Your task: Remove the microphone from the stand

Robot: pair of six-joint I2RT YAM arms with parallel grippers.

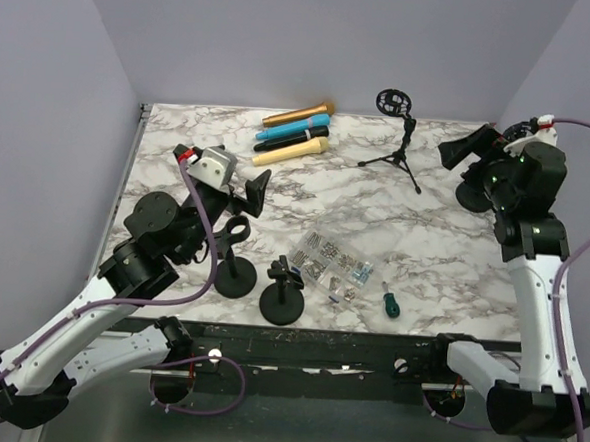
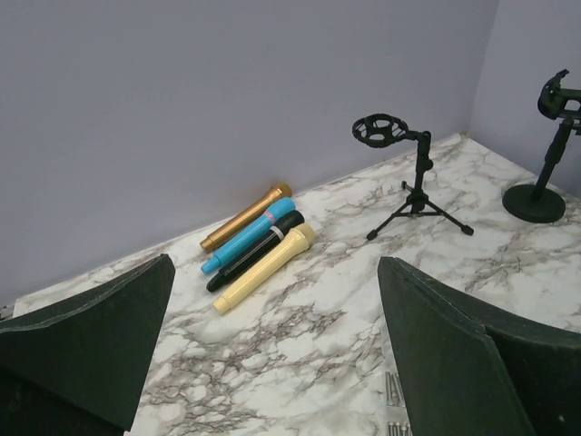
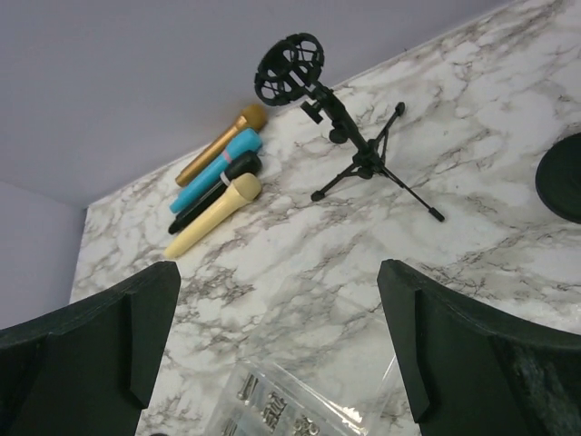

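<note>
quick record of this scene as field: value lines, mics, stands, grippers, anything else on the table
mics: four lying side by side by the back wall: gold mic, blue mic, black mic, cream mic
tripod stand: upright, holder empty
round-base stands: two near left arm, no mic on either
left gripper: open, empty
right gripper: open, empty
other: clear packet of small metal parts, green-handled screwdriver

A white marble-patterned table (image 1: 444, 240) is seen across the middle of the top view. It is enclosed by plain lilac walls: a back wall (image 1: 317, 32) along the upper frame and side walls (image 1: 41, 115) at left and right. The light is even and soft.
</note>
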